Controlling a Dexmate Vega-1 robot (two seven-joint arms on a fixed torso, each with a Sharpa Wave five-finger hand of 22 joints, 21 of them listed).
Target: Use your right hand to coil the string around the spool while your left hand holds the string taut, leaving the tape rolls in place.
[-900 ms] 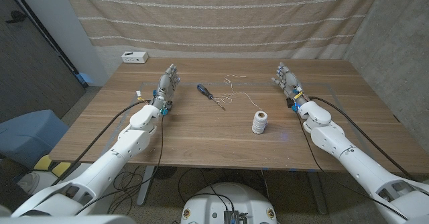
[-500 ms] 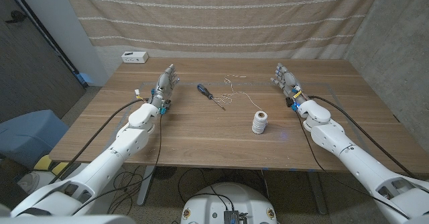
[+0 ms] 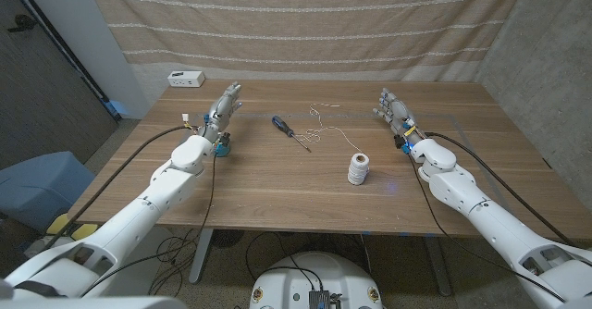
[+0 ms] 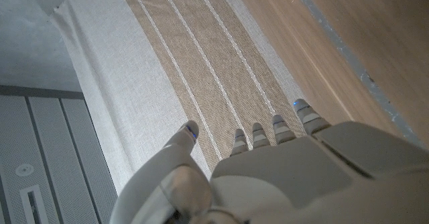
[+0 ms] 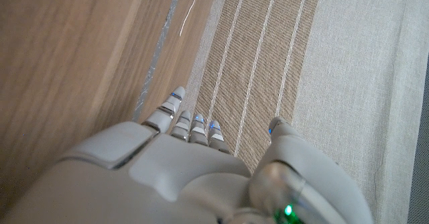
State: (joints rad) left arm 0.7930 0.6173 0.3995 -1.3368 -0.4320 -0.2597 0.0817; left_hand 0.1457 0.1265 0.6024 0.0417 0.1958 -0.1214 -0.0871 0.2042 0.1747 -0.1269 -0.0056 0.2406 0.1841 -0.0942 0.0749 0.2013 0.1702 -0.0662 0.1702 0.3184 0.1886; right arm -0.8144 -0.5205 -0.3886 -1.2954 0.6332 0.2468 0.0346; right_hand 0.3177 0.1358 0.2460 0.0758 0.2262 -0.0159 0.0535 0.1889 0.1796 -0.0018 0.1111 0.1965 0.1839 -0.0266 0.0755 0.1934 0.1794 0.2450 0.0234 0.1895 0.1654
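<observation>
A small white box (image 3: 186, 79) sits at the far left corner of the wooden table (image 3: 277, 179), far to the left of the spool (image 3: 358, 168) and much farther back.

The left hand (image 3: 225, 106) is well to the left of the spool and farther back, raised above the table with its fingers straight and apart, pointing toward the striped curtain (image 3: 305, 18). It grasps nothing; the left wrist view shows the same spread fingertips (image 4: 276, 127) against the curtain with nothing between them.

A screwdriver (image 3: 289, 133) with a dark blue handle lies left of the spool and a little farther back, its shaft angled toward the spool's side.

The string (image 3: 326, 127) lies loose on the table in thin white loops behind the spool and slightly to its left, starting beside the screwdriver's tip. 1 strand trails from those loops down to the spool. The spool stands upright near the middle of the table, already wrapped in white string, and neither hand touches it.

The right hand (image 3: 395, 111) is right of the spool and farther back, near the table's right side. Its fingers are extended and slightly apart, and it holds nothing. In the right wrist view its fingertips (image 5: 173, 99) reach over the tabletop toward the curtain, with a bit of white string (image 5: 190, 9) lying on the wood beyond them.
</observation>
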